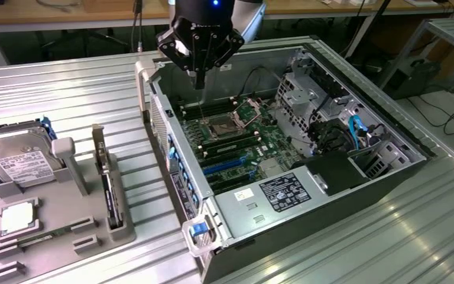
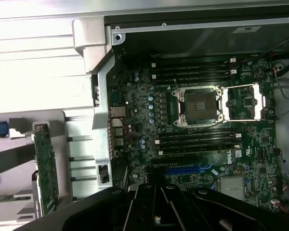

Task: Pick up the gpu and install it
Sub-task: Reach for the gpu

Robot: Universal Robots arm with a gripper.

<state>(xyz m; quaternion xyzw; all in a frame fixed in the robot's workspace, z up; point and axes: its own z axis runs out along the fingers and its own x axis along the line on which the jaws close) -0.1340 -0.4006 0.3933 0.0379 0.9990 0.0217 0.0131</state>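
Your gripper [image 1: 199,83] hangs over the far end of the open computer case [image 1: 330,222]. Its jaws are together and hold nothing, and the tips point straight down at the motherboard [image 1: 247,151], close to the processor socket [image 1: 223,130].

The gpu [image 1: 113,201] is not in the case. It stands on edge in a slot of the grey holder [image 1: 61,236] on the bench [image 1: 69,89], outside the case on the exterior view's left. Its silver bracket [image 1: 99,142] is at the far end. A hard drive [image 1: 14,160] lies in the same holder, further to the exterior view's left; do not take it for the card.

The relation that matters to you is this. From the jaws, the card lies toward the exterior view's left, nearer that camera, and lower, with the case's side wall between the two. They are well apart.

The card's long axis runs from far to near in the exterior view, roughly alongside that wall, so what it offers upward is a thin top edge. In the wrist view you can see the green face of the board just outside the case wall, which shows it is upright in its slot and not lying flat.

As I judge it, the pick has not begun. The card sits untouched in the holder, and the blue slots [image 1: 227,167] on the motherboard carry no card.
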